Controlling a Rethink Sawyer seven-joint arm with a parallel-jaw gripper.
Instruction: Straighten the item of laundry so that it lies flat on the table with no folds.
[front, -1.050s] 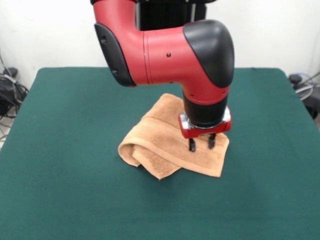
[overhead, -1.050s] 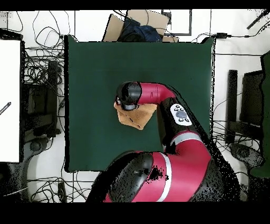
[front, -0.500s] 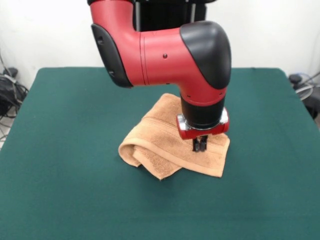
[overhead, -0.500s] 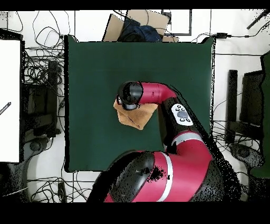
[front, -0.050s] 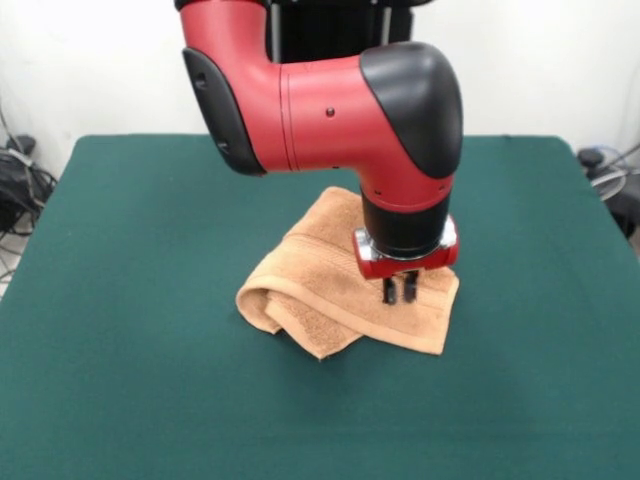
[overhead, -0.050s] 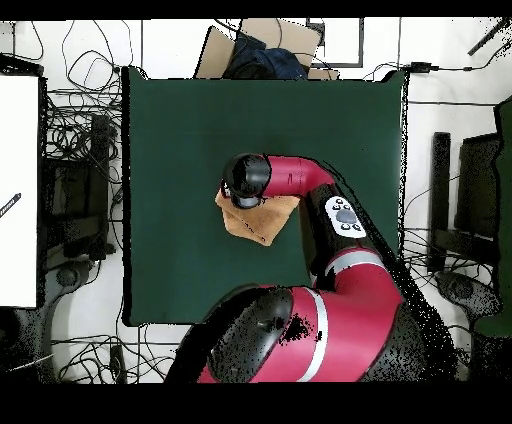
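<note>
I've got the gripper (front, -0.050s: 400, 290) down on the towel (front, -0.050s: 330, 285), fingers slightly apart over the top layer near its 3 o'clock edge in the front view; it looks like no cloth is caught between them. The towel sits near the middle of the table (front, -0.050s: 130, 380), bunched and doubled over, with a rolled fold at its 8 o'clock corner and a loose flap pointing to 6 o'clock.

To do this step well, I want a grip on one layer only. If I take both, lifting just drags the whole bundle. So I'd raise slowly, watch for the upper layer peeling off the lower, then carry it out toward open felt at 3 o'clock, keeping it low so the fold unrolls and doesn't flop back.

Around the towel the green cloth is bare on every side. What gets in my way is my own arm (overhead, -0.050s: 300, 180): from overhead it covers much of the towel. Past the table's edges I see tangled cables (overhead, -0.050s: 75, 150) and a cardboard box (overhead, -0.050s: 262, 45) at 12 o'clock, well apart.
</note>
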